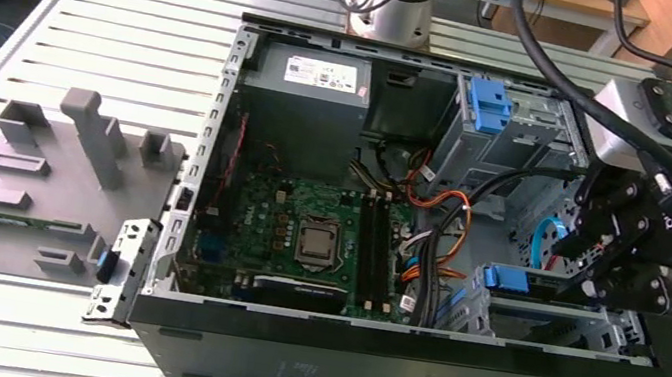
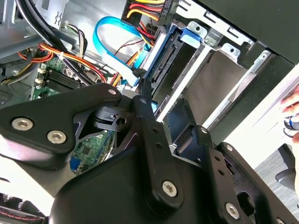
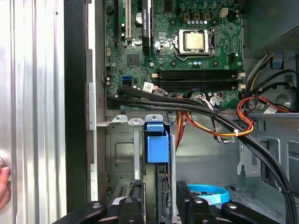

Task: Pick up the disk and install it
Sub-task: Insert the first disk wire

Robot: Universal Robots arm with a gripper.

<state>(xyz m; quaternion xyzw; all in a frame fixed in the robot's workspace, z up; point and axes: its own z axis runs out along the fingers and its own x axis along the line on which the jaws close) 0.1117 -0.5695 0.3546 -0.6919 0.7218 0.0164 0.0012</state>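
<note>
While tool (image 3: pixel 160 203) hangs over drive cage (image 3: pixel 120 154), disk (image 3: pixel 157 142) is noted on edge in cage slot — straight ahead of tool, long axis running down into slot. Jaws — partly apart.

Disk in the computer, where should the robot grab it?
The disk stands on edge in the cage, flat faces walled in. So likely grip its exposed blue edge, coming straight in through the case's open side.
</note>
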